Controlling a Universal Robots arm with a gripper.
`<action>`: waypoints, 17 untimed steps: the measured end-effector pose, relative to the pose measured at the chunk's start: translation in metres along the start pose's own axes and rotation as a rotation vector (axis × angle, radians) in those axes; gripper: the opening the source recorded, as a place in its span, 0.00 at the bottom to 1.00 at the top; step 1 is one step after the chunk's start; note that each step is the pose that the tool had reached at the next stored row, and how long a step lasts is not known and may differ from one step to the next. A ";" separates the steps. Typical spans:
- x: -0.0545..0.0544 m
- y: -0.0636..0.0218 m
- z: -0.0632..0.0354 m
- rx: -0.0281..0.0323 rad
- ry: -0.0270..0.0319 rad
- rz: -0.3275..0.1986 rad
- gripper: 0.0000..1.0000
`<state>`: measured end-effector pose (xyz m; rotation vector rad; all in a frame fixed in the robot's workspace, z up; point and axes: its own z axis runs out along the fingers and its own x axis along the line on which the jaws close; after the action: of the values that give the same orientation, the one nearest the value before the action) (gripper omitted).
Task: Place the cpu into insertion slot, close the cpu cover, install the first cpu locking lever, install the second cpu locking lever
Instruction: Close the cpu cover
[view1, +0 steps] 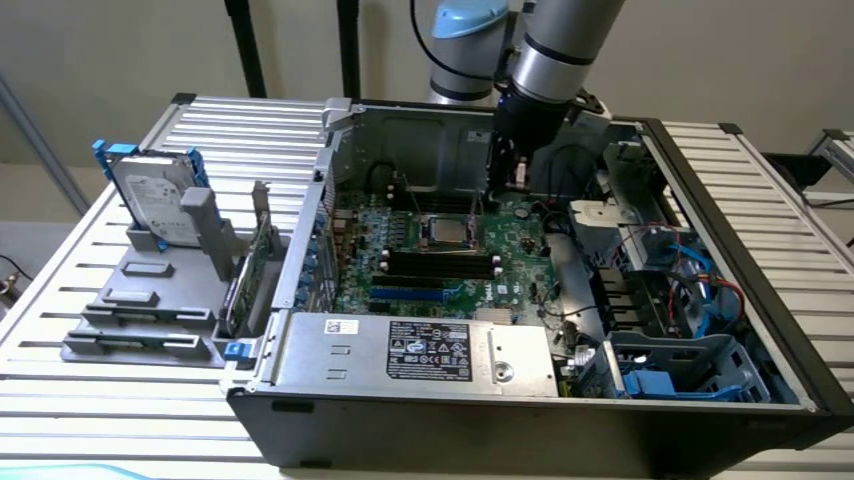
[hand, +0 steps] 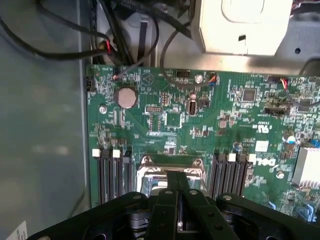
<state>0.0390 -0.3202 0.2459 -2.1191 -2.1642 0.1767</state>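
The insertion slot (view1: 447, 231) sits amid the green motherboard (view1: 514, 260) inside the open computer case. A pale square, the cpu (view1: 450, 233), lies in its centre within the silvery rim. My gripper (view1: 507, 198) hangs just above the board, beside the slot toward the exterior view's right and the case's back wall. In the wrist view the slot's silver frame (hand: 150, 164) lies just past my gripper (hand: 177, 176), whose black fingers (hand: 170, 200) are pressed together with nothing between them and hide part of the slot. Whether the cpu cover is down is unclear.
Black memory slots (view1: 434, 265) flank the socket. A power supply (view1: 427, 350) fills the case's front, and cables and drive bays (view1: 667, 280) crowd the exterior view's right. A hard drive (view1: 154, 195) stands in a grey rack outside the case. A coin battery (hand: 125, 97) sits on the board.
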 end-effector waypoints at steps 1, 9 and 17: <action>0.000 -0.0031 0.0013 0.0025 0.0001 0.000 0.11; 0.000 -0.0306 0.0129 0.0133 0.0002 0.000 0.11; -0.001 -0.0582 0.0253 0.0263 0.0004 0.000 0.11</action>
<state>-0.0225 -0.3222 0.2302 -2.1045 -2.1499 0.2035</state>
